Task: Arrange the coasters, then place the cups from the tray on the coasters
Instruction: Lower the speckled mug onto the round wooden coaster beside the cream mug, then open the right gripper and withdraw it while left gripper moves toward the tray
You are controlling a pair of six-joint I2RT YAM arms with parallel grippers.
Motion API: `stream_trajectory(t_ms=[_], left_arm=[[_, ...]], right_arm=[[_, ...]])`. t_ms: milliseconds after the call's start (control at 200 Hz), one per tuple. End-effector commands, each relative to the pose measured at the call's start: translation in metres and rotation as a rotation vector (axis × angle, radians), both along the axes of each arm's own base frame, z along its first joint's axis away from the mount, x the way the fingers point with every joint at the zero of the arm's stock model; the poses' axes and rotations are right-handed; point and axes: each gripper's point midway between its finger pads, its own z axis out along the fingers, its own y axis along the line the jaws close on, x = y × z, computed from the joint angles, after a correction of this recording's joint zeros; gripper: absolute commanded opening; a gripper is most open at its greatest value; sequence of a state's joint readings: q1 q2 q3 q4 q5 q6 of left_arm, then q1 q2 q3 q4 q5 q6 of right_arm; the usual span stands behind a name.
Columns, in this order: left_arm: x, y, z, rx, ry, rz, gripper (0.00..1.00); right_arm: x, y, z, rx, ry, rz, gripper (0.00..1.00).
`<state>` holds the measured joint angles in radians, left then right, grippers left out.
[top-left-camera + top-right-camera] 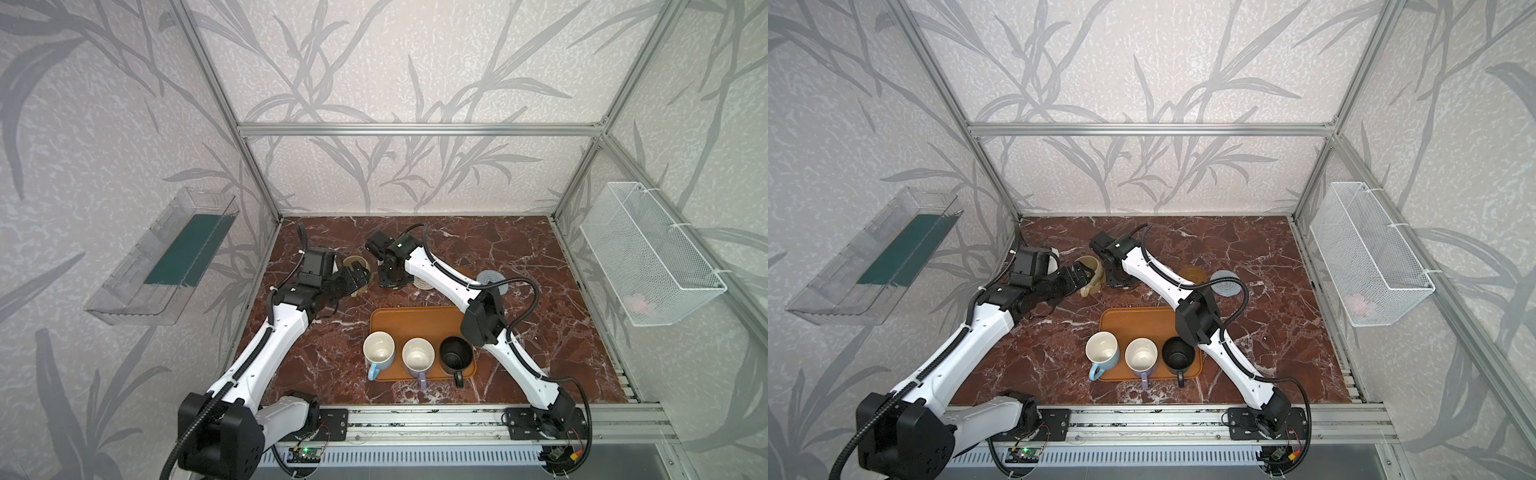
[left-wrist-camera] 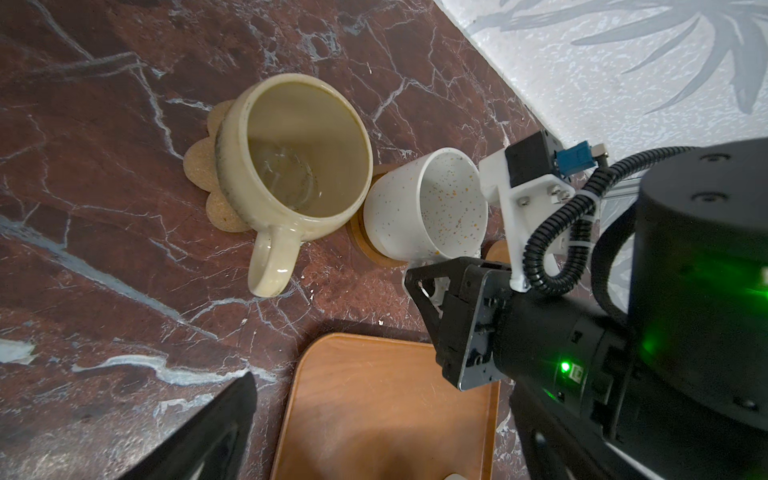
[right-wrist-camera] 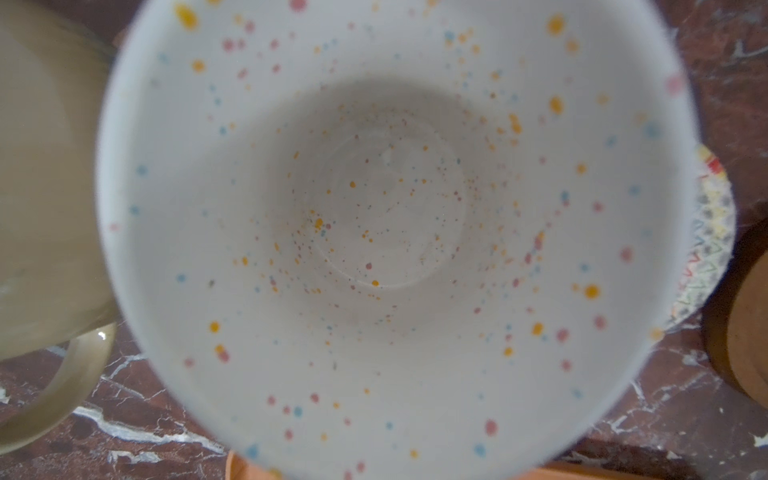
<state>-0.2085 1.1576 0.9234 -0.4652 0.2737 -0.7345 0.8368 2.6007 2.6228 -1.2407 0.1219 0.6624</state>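
Observation:
A cream-yellow cup (image 2: 291,166) stands on the tan lobed coaster (image 2: 205,174). Beside it the white speckled cup (image 2: 424,208) rests on a round brown coaster (image 2: 365,249), and my right gripper (image 2: 432,286) is shut on its handle. In both top views that gripper (image 1: 390,278) hides the speckled cup. My left gripper (image 2: 382,386) is open and empty, just in front of the cream cup (image 1: 353,262). On the tray (image 1: 415,320) stand the light blue cup (image 1: 378,351), the lavender cup (image 1: 417,355) and the black cup (image 1: 456,353).
To the right of the speckled cup (image 3: 386,228) lie the cream woven coaster (image 3: 710,249), a second brown round coaster (image 1: 1192,274) and the grey-blue coaster (image 1: 492,277). A clear bin (image 1: 166,257) hangs on the left wall, a white wire basket (image 1: 648,253) on the right.

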Motion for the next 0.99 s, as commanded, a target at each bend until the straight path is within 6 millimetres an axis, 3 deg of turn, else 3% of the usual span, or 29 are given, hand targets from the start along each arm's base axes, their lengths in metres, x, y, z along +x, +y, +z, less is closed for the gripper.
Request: stream_trajectory(t_ms=[0, 265, 520, 685, 885, 990], left_arm=[[-0.001, 0.003, -0.001, 0.006, -0.008, 0.008, 0.98], [-0.004, 0.005, 0.000, 0.006, -0.014, 0.018, 0.98], [-0.012, 0.005, 0.003, 0.001, -0.010, 0.012, 0.98], [-0.027, 0.000, 0.006, 0.010, 0.020, -0.058, 0.98], [-0.048, 0.005, 0.027, 0.060, 0.010, -0.103, 0.98], [-0.062, 0.007, 0.031, 0.075, 0.041, -0.117, 0.99]], right_arm=[[0.010, 0.006, 0.011, 0.054, -0.027, -0.021, 0.18], [0.009, 0.010, 0.011, 0.074, -0.016, -0.014, 0.41], [0.007, 0.012, 0.021, 0.089, -0.019, -0.002, 0.41], [0.007, 0.003, 0.049, 0.074, -0.072, 0.012, 0.44], [0.001, -0.012, 0.096, 0.070, -0.147, 0.056, 0.67], [-0.007, -0.016, 0.113, 0.092, -0.167, 0.069, 0.73]])
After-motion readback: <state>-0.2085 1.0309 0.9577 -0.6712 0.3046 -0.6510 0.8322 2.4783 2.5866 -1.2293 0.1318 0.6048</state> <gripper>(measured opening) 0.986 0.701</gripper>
